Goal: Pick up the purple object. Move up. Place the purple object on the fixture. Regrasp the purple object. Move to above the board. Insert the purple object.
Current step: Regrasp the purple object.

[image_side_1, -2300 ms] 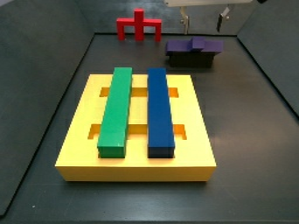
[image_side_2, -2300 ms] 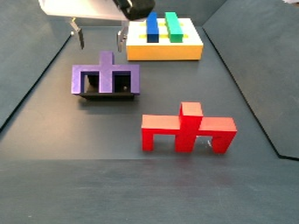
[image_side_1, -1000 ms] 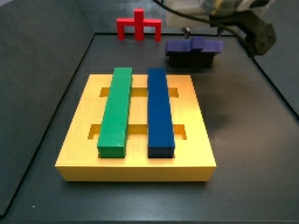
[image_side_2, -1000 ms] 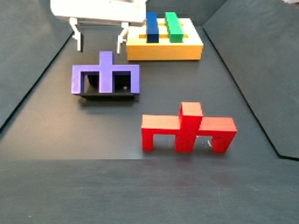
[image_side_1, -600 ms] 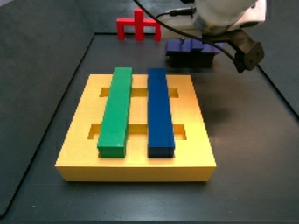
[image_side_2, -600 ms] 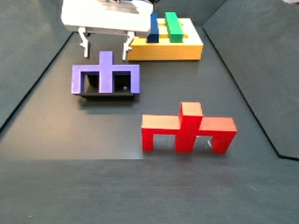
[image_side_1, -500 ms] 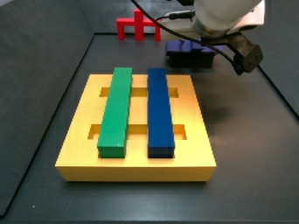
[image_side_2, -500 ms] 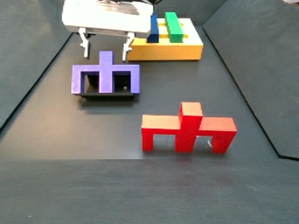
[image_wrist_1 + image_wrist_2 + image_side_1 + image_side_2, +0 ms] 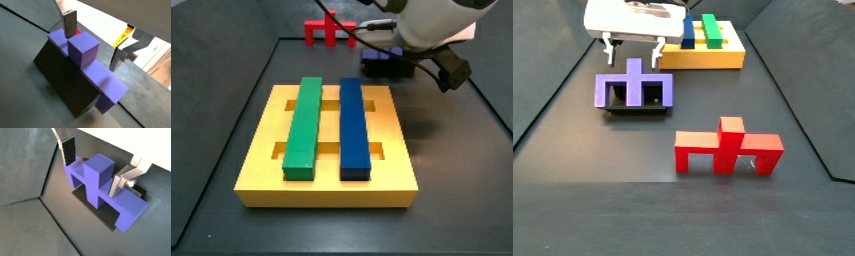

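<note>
Purple object (image 9: 101, 185) is resting on the fixture (image 9: 63, 80). The gripper (image 9: 95, 164) is hovering over it, fingers (image 9: 69, 150) spread wide and released, straddling the object's raised stem without touching it.

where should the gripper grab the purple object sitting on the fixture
Grip the purple object by its raised central stem, coming in at a slant from above. The stem stands clear of the fixture, and the open gripper already has its fingers on either side of it.
</note>
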